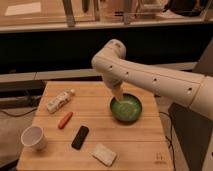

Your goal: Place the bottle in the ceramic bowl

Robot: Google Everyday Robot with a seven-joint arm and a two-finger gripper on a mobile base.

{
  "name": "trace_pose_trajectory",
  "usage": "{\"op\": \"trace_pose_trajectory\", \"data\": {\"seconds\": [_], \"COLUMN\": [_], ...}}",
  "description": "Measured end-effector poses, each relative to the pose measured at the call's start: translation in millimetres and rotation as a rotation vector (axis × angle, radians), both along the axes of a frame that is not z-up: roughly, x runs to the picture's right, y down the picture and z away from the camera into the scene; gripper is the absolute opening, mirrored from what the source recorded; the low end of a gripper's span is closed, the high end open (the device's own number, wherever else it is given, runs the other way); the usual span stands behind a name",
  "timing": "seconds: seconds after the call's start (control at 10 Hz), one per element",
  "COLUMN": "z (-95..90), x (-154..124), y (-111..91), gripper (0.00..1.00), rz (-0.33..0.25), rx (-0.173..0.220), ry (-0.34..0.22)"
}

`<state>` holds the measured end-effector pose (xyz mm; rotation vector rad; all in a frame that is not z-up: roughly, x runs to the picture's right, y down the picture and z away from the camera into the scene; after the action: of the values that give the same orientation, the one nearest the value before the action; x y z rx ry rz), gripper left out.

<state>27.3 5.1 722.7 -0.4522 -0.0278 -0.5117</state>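
Note:
The bottle (60, 100) lies on its side at the back left of the wooden table (145, 145), its white cap pointing right. The ceramic bowl (126, 108), green and glossy inside, sits right of the table's centre and looks empty. My gripper (119, 95) hangs at the end of the white arm (150, 80), high above the bowl's left rim. It is well to the right of the bottle and holds nothing that I can see.
An orange carrot-shaped piece (65, 120) lies in front of the bottle. A white cup (34, 137) stands at the front left. A black flat object (80, 137) and a pale sponge-like block (104, 154) lie near the front edge. Dark shelving runs behind the table.

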Motion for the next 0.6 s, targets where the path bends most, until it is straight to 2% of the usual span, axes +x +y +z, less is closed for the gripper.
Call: {"op": "trace_pose_trajectory", "data": {"seconds": [0.4, 0.6], "z": [8.0, 17.9], "x": [-16.7, -43.0], "y": [-7.5, -6.7], "gripper": [0.8, 0.8], "rz": [-0.06, -0.099], "rx": [0.0, 0.005], "ry": [-0.024, -0.047]}}
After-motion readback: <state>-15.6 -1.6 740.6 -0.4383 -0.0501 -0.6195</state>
